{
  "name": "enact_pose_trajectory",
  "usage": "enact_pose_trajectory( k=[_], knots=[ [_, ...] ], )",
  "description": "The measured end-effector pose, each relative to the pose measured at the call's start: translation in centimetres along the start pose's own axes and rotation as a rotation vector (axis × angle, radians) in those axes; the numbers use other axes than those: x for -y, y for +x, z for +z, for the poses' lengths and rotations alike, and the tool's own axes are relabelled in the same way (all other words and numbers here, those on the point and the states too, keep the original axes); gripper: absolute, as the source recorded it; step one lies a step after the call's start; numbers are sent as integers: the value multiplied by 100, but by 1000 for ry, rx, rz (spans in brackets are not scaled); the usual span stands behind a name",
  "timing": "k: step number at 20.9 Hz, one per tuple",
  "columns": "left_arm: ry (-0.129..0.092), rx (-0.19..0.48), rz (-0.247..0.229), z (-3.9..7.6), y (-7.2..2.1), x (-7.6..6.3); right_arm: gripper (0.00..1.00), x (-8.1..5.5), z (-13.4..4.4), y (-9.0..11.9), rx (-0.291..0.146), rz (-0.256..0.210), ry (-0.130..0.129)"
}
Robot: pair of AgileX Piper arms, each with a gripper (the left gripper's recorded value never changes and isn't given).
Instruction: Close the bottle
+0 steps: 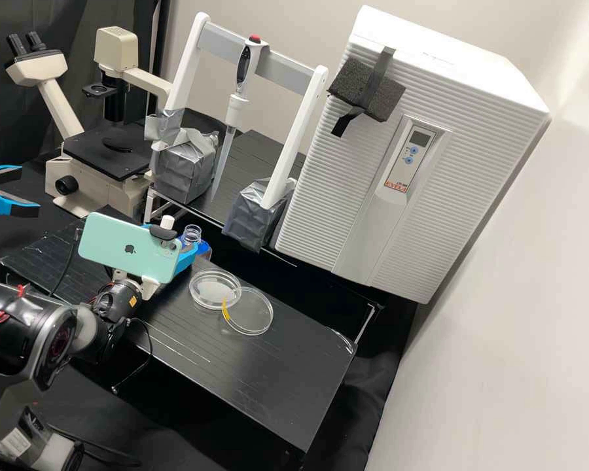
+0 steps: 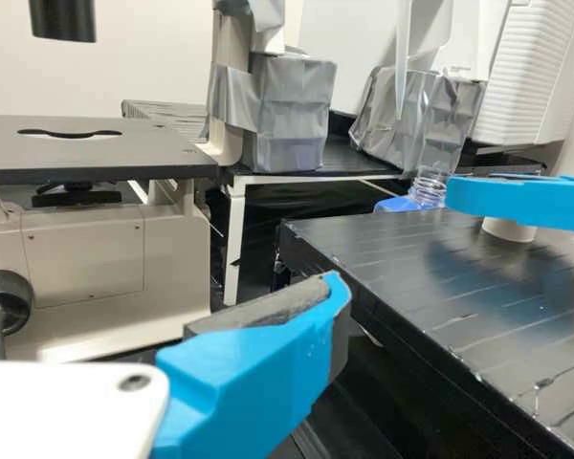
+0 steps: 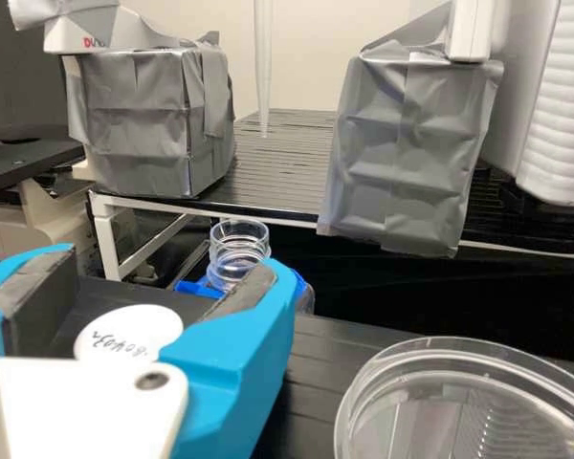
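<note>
Over on the left, the left gripper [image 1: 18, 191] hangs with its jaws spread wide. Next, the right gripper [image 3: 158, 287] jaws pinch the white cap [image 3: 124, 337] just beside the open clear bottle [image 3: 239, 251] at the worktop's [image 1: 255, 366] far edge. Two clear dishes [image 1: 249, 314] lie farther right, overlapping.

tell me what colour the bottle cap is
White cap, with dark handwriting on top; clearest in the right wrist view.

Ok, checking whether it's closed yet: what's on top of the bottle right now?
Nothing: the bottle has an open mouth. The white cap sits between the fingers of the right hand, short of it. The bottle's lower body is hidden behind that hand.
</note>
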Motion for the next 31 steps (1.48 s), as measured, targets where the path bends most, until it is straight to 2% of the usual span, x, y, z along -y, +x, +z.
enact_pose_trajectory(
  k=[12,31],
  knots=[
    [0,18,-8,-8,63,-4,0,16,16,10,8,-7,0],
    [0,19,-8,-6,64,-3,0,25,32,-8,13,-10,0]
  ],
)
